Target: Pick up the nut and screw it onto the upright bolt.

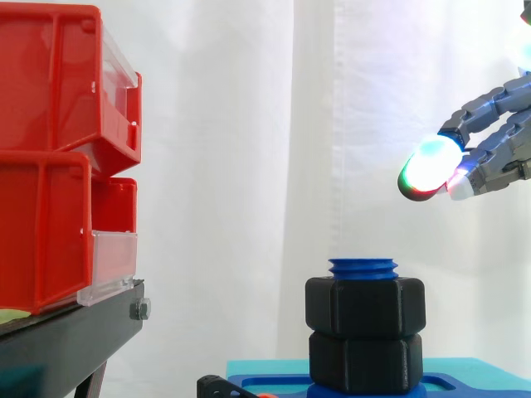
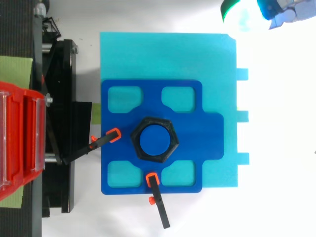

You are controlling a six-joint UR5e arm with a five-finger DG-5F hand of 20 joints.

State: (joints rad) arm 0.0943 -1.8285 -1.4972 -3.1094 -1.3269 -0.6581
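The upper nut (image 1: 365, 305) sits threaded on the upright bolt (image 1: 362, 267), with a second black nut (image 1: 365, 361) directly beneath it and touching it. A short run of blue thread shows above the upper one. The hand (image 1: 498, 157) hangs well apart from them, up at about 1 o'clock from the bolt in the side view. Its fingers reach out nearly straight, the glowing pads (image 1: 431, 166) close together, and nothing is held between them.

The relation that matters is the bolt's long axis, which stands vertical. Any return to the nut would probably have to come down and across towards 7 o'clock, to finish above that axis.

From above, the hand (image 2: 291, 12) lies past the 1 o'clock corner of the cyan board (image 2: 168, 54), and the nut (image 2: 170, 148) is again at roughly 7 o'clock from it. This view gives the sideways offset but merges both nuts into one hexagon. The side view alone shows the stack and the height gap.
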